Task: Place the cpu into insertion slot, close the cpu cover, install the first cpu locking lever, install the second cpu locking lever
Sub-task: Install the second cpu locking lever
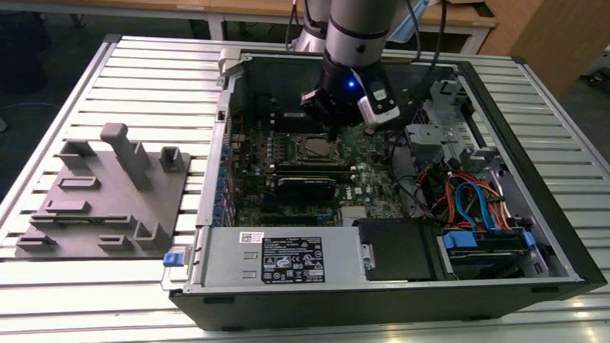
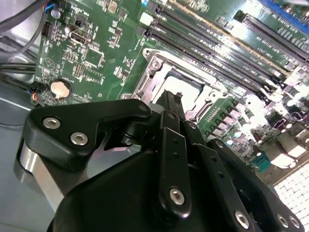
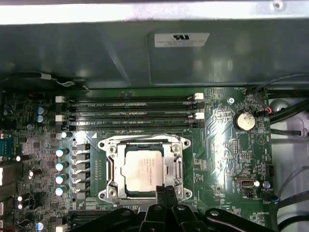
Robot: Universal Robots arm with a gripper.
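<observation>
The arm reaches down into an open computer case [image 1: 533, 236] lying on a slatted metal tabletop [image 1: 114, 286]. In the exterior view the claw [image 1: 336, 123] hangs just above the far part of the green motherboard [image 1: 367, 182], right beside the socket.

In the first wrist view the cpu [image 3: 145, 167] already sits in the insertion slot [image 3: 112, 193], its dull silver top showing through the square cut-out of the cpu cover [image 3: 175, 166], which lies flat around it. The black fingertips [image 3: 165, 193] are pressed together with no gap visible between them, holding nothing, and their tips overlap the cover's edge; whether they touch it I cannot tell. In the second wrist view the same closed fingers [image 2: 173, 104] stand in front of the socket frame [image 2: 154, 65].

Four long memory slots [image 3: 130, 111] run beside the socket, and a round coin battery [image 3: 245, 120] sits further along the board.

On the exterior view's left, well apart from the case, a grey moulded fixture [image 1: 105, 193] rests on the tabletop.
</observation>
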